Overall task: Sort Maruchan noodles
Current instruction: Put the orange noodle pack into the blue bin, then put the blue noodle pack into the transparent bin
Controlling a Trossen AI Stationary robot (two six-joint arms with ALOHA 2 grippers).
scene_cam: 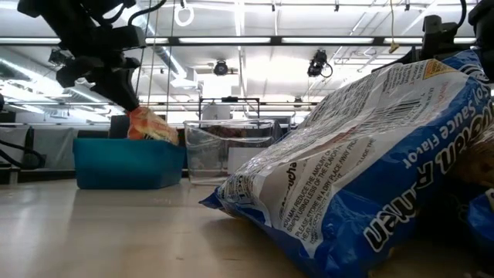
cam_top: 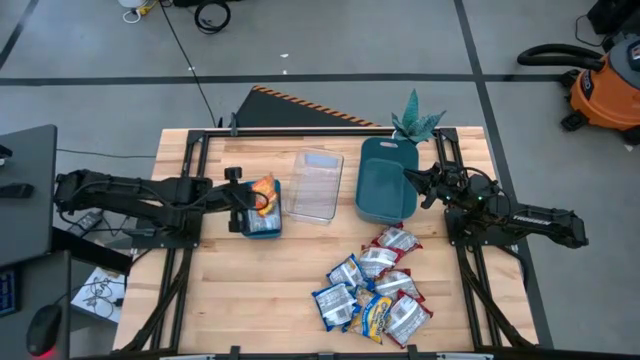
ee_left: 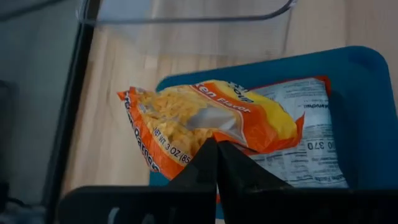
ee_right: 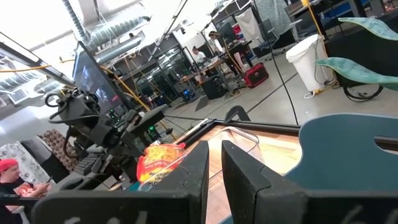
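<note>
So far only a small share of the sorting is looking done. The left gripper (cam_top: pixel 252 203) is hanging over the smaller teal bin (cam_top: pixel 272 226) at the left side of the table (cam_top: pixel 240 300), its fingers pressed together and pinching one edge of an orange packet (ee_left: pixel 205 118) of Maruchan noodles, which is dangling above the bin and not yet lying in it. Beneath it, in the left wrist view, a second packet (ee_left: pixel 305 152) with a white, printed back is already lying flat inside that bin. The clear container (cam_top: pixel 315 185) next to the bin is showing nothing inside from above, and the larger teal bin (cam_top: pixel 386 185) farther right is likewise showing only its bare floor. The bulk of the work is sitting in the pile of packets (cam_top: pixel 378 295) near the front right of the table, roughly eight of them overlapping one another, blue-printed and silvery ones mixed. The right gripper (cam_top: pixel 420 184) is waiting at the right edge of the larger bin, holding nothing, its fingers standing a little apart in the right wrist view. Judging by this, one packet is sorted, one is about to be dropped, and the pile is awaiting its turn.
</note>
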